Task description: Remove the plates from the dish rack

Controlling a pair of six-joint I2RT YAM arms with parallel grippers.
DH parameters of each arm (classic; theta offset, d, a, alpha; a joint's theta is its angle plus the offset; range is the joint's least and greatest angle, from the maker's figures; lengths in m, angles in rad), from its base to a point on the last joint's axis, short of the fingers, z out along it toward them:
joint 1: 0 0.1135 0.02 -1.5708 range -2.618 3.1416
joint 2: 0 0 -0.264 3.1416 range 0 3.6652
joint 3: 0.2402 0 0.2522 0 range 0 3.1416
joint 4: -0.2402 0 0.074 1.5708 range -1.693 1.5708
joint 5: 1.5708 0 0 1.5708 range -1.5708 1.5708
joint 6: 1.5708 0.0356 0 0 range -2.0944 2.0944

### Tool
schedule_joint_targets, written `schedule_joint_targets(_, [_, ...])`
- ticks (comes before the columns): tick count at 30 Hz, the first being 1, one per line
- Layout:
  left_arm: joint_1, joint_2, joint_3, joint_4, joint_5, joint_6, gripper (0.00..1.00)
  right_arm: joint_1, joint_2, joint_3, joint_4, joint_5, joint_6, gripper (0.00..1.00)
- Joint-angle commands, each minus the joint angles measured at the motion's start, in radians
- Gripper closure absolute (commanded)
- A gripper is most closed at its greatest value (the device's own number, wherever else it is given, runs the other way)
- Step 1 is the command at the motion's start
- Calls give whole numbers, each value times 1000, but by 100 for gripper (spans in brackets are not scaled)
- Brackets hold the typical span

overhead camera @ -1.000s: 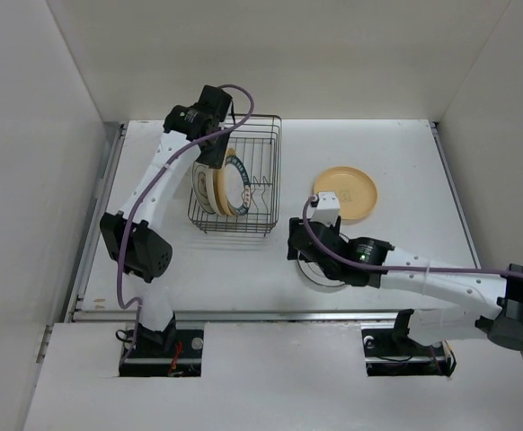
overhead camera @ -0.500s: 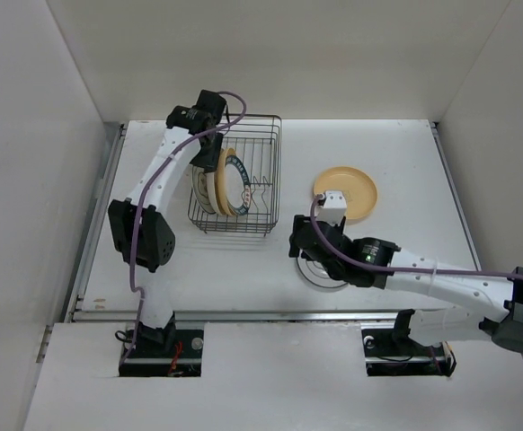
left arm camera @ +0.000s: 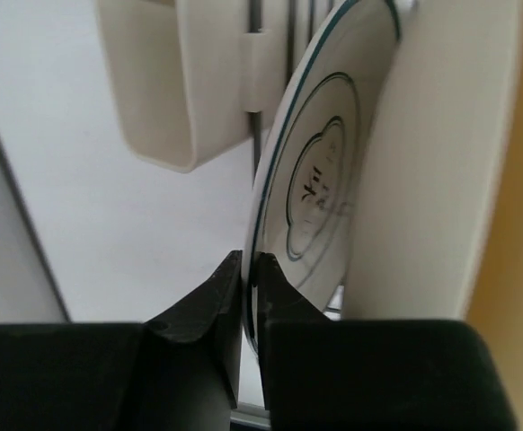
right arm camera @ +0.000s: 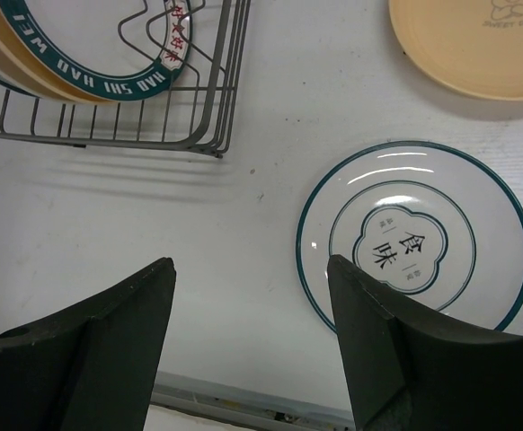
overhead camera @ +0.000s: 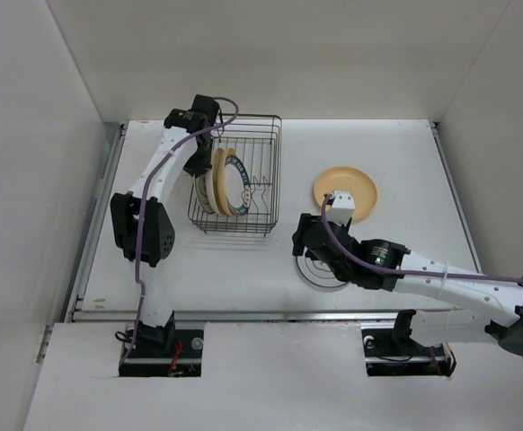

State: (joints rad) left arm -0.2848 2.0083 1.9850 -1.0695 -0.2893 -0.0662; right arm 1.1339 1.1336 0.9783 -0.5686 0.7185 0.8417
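Note:
The dark wire dish rack (overhead camera: 275, 171) stands left of centre with at least four plates (overhead camera: 230, 184) upright in it. My left gripper (overhead camera: 197, 162) reaches down into the rack's left side. In the left wrist view the left gripper (left arm camera: 251, 269) is shut on the rim of a white plate with a thin blue-green rim (left arm camera: 320, 189); a cream plate (left arm camera: 441, 162) stands behind it. My right gripper (right arm camera: 251, 269) is open over bare table, just left of a white patterned plate (right arm camera: 412, 235) lying flat. A tan plate (right arm camera: 477, 45) lies beyond it.
The flat white plate (overhead camera: 320, 274) lies partly under the right arm, the tan plate (overhead camera: 356, 184) behind it. White walls close in the table on three sides. A metal rail runs along the near edge (overhead camera: 243, 314).
The left gripper went from open to shut on the white plate's rim, moving lower in the rack. The right gripper stayed close to the flat white plate.

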Motion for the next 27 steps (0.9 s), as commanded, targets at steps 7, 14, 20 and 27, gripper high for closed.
schedule_joint_targets(7, [16, -75, 86, -66, 38, -18, 100, 0, -6, 5, 6, 30, 11, 26])
schedule_joint_targets(14, [7, -131, 277, -64, -46, -27, 100, 0, 35, 48, 6, 41, 2, 26])
schedule_joint_targets(20, [-25, -221, 256, 75, -154, 6, 100, -60, -6, 79, 45, -33, 25, 26])
schedule_joint_targets(27, [-25, -333, 279, 144, 32, -36, 100, -278, -165, -18, 336, -373, -15, 23])
